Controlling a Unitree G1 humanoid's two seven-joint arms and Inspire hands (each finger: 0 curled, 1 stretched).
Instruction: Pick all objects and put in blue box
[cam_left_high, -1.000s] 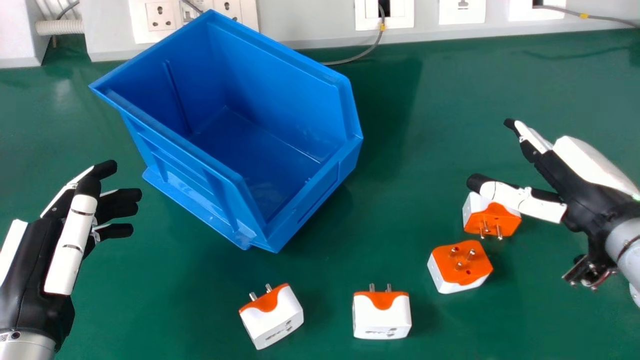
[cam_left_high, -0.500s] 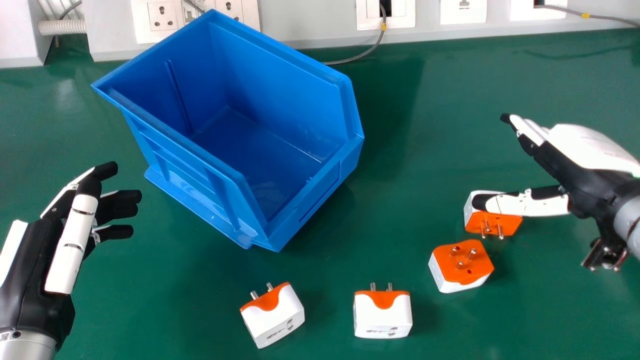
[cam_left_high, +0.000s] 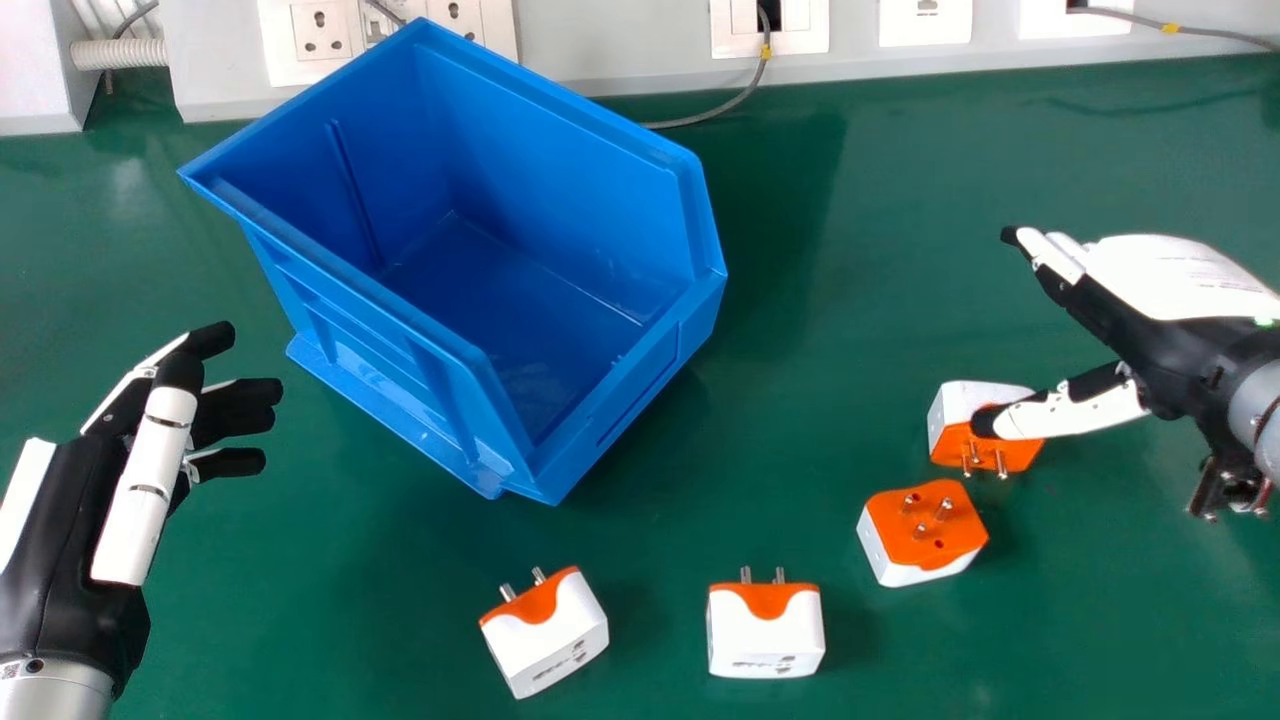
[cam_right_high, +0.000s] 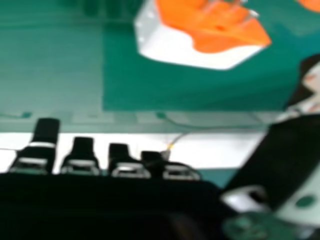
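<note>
Head view: a blue storage bin (cam_left_high: 560, 130) bares its smooth inside to me. Four plug adapters (cam_left_high: 765, 635) lie outside it on the green counter (cam_left_high: 780, 430); my right hand (cam_left_high: 1190, 360), fingers straight and apart, has its thumb over the farthest. My left hand's (cam_left_high: 65, 540) fingers are relaxed. Wall sockets (cam_left_high: 322, 32) line the back.

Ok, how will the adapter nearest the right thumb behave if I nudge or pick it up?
The adapter looks like rigid plastic, so it probably won't give under the right hand. Its flat faces suggest sliding rather than rolling. The smooth white casing may be slippery, and the metal pins might snag.
</note>
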